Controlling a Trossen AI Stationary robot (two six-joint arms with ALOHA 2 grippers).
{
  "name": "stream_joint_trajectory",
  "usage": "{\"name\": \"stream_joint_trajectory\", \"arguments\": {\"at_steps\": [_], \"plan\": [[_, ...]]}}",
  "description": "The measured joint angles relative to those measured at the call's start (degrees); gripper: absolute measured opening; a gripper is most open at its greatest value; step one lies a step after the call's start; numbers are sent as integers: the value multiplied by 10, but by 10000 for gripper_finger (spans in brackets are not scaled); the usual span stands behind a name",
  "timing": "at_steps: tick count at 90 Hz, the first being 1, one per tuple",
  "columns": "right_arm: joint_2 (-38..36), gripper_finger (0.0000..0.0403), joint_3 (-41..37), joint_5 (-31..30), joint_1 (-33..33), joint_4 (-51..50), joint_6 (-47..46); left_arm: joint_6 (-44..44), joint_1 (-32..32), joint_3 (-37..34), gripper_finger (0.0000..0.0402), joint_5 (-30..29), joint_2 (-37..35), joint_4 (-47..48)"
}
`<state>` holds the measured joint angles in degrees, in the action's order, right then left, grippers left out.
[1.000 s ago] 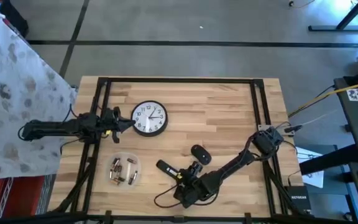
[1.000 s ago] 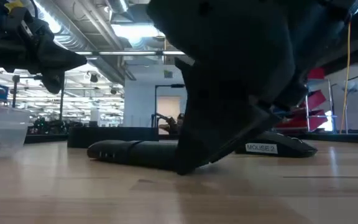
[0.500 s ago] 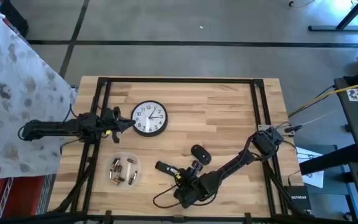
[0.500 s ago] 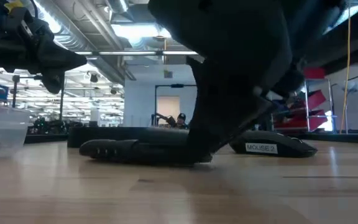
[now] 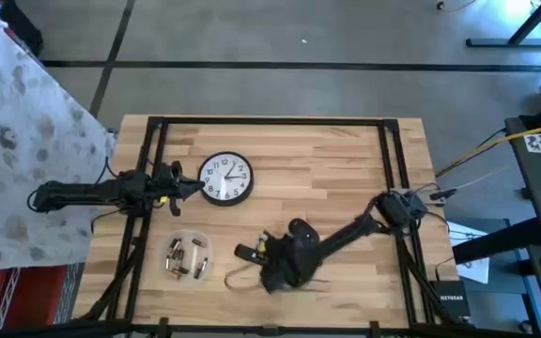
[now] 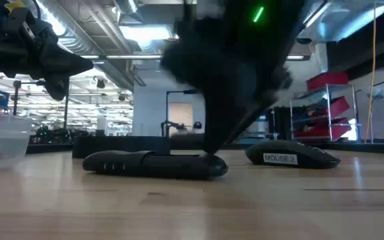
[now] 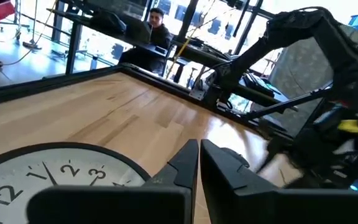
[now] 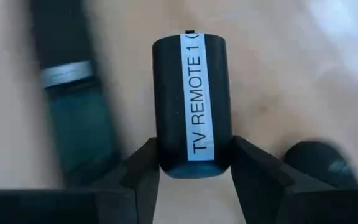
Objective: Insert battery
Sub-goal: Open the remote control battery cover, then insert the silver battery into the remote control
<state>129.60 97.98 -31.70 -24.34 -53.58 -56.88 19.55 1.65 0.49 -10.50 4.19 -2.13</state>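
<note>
A black remote (image 5: 245,252) labelled "TV REMOTE 1" lies flat on the wooden table (image 5: 346,160), near its front. My right gripper (image 8: 194,158) stands over the remote's right end, shut on it. Loose batteries (image 5: 184,257) lie in a clear round container (image 5: 187,242) left of the remote. My left gripper (image 7: 199,163) hovers shut and empty at the left edge of a white wall clock (image 5: 225,178). In the low view it shows at the upper left (image 6: 53,63). My right gripper pinches the remote's labelled end (image 8: 192,155) between its two fingers (image 8: 143,171), one on each long side. The fingers come from above, pointing down, and lie across the remote. The remote rests flat on the table (image 6: 153,164).
A black mouse (image 6: 292,157) labelled "MOUSE 2" lies just right of and behind the remote. A cable loops from my right arm near the table's front edge (image 5: 242,278). A dark blurred strip (image 8: 73,106) shows beside the remote. The far right of the tabletop holds a black frame bar and my right arm's base.
My right arm has swung toward the far edge and its wrist has risen more upright over the remote. The remote has slid a little toward the table's left edge, and its right end, which was tipped under the gripper, now lies flat.
</note>
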Motion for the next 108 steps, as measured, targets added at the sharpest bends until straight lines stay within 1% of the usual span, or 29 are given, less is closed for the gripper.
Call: {"name": "stream_joint_trajectory", "arguments": {"at_steps": [18,28,35,43,49,55,59,63,70,75,83,88,100,108], "plan": [[0,207,0,13,68,17,59,0,0,0,0,0,0,0],[0,236,0,20,90,18,86,0,0,0,0,0,0,0],[0,254,0,13,99,25,106,0,0,0,0,0,0,0],[0,271,0,-23,98,72,150,0,0,0,0,0,0,0],[0,279,0,-20,92,134,222,0,0,0,0,0,0,0],[0,281,1,22,86,215,315,0,0,0,0,0,0,0],[0,280,6,69,84,260,380,0,0,0,0,0,0,0],[0,278,13,133,85,311,432,0,0,0,0,0,0,0],[-1,272,17,248,91,405,480,0,0,0,0,0,0,0],[-1,267,17,299,99,462,485,0,0,0,0,0,0,0],[-1,258,17,320,111,520,486,0,0,0,0,0,0,0],[-1,251,26,325,118,528,484,0,0,0,0,0,0,0],[-1,236,65,355,126,511,468,0,0,0,0,0,0,0],[-1,229,93,367,128,478,468,0,0,0,0,0,0,0]]}}
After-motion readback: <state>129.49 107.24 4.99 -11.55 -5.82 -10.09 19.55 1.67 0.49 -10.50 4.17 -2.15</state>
